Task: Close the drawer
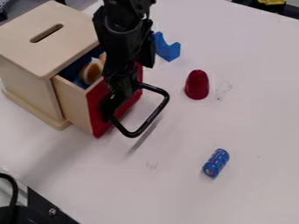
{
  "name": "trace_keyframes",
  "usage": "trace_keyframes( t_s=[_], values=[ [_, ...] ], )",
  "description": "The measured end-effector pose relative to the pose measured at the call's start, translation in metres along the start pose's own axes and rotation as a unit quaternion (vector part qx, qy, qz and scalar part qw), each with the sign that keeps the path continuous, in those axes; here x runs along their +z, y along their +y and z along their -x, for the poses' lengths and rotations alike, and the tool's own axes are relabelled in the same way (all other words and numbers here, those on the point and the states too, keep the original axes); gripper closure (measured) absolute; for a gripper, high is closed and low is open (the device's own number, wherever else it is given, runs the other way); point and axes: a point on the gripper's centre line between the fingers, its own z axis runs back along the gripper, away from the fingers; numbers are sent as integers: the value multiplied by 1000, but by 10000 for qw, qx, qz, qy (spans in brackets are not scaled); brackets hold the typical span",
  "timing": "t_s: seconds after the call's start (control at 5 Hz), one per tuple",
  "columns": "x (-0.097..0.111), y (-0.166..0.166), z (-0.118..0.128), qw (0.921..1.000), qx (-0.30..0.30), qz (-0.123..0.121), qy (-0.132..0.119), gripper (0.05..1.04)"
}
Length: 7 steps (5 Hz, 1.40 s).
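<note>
Black hardware [43, 205] sits nearest; your gripper [120, 98] (spread or pinched, I can't tell) could jam the drawer [73, 105] by pushing off-centre.

The pale wooden drawer [73, 103], red-fronted with black handle [153, 117], sits level at ten o'clock, partly open toward four.

Smooth wooden box [64, 48], glossy handle [154, 116], 1 shiny dome [196, 85] (plastic-looking), smooth tabletop [175, 183]
</note>
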Motion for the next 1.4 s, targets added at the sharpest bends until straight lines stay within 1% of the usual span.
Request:
trace_keyframes(
  t_s=[0.4,0.8,1.0,1.2,1.4],
  values=[
    [1,8,-34,9994,247,-141,-174,85],
    [1,16,-57,9983,439,-218,-309,85],
    [1,19,-63,9981,413,-256,-372,85],
    [1,19,-64,9984,301,-302,-368,85],
    [3,20,-60,9983,431,-314,-236,85]
  ],
)
